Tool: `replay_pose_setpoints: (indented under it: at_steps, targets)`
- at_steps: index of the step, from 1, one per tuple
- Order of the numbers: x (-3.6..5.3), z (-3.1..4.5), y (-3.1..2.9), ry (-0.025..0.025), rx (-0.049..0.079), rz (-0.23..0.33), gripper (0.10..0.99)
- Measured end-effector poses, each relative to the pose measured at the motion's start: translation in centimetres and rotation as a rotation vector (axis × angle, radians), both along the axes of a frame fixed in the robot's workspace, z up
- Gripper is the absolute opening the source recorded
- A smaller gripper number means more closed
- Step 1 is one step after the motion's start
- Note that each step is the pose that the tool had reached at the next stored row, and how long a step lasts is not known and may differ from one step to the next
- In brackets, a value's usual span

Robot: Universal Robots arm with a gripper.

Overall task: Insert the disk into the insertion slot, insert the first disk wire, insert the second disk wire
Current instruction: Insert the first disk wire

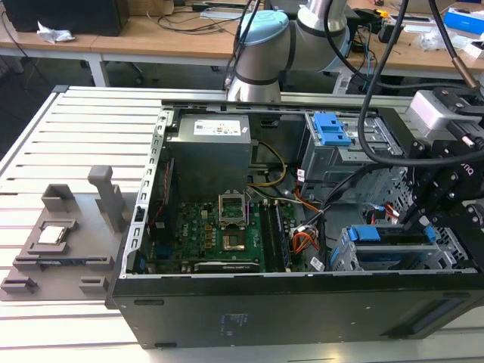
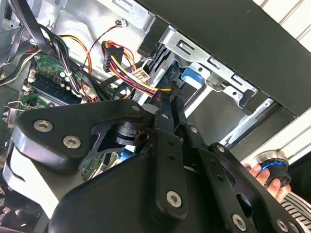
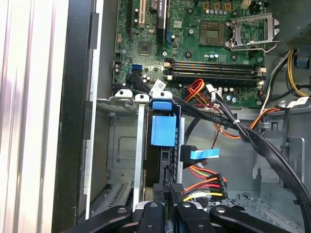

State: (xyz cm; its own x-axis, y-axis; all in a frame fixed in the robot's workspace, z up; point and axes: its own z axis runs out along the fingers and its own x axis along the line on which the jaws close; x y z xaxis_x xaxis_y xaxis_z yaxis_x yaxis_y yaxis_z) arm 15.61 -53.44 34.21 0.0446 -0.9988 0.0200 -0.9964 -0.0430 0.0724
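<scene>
The disk (image 3: 160,130), a flat silver hard drive clipped in a bright blue plastic carrier frame, is seen seated in the insertion slot (image 3: 121,145). This low silver sheet-metal cage with perforated walls is fixed in a corner of the open black computer case (image 1: 265,310), against its near wall at the exterior view's right. The first step is therefore judged done.

The gripper (image 3: 171,205) is held close over the disk's exposed edge. Its fingers (image 2: 167,141) are drawn almost together on a black plug (image 3: 178,190), from which red, yellow and orange wires (image 3: 206,184) run. The plug is gripped by its body, presumably so that its mating face is left free and kept in line with the disk's socket. Whether plug and disk are touching cannot be told.
</scene>
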Motion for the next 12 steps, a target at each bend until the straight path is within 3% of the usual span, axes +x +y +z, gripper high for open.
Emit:
replay_pose_setpoints:
  at_steps: [6,12]
  targets:
    - [-0.05,-0.03,0.13,-0.0001,0.002,0.000,0.165]
    - [-0.15,-0.60,0.13,0.0002,0.001,-0.002,0.165]
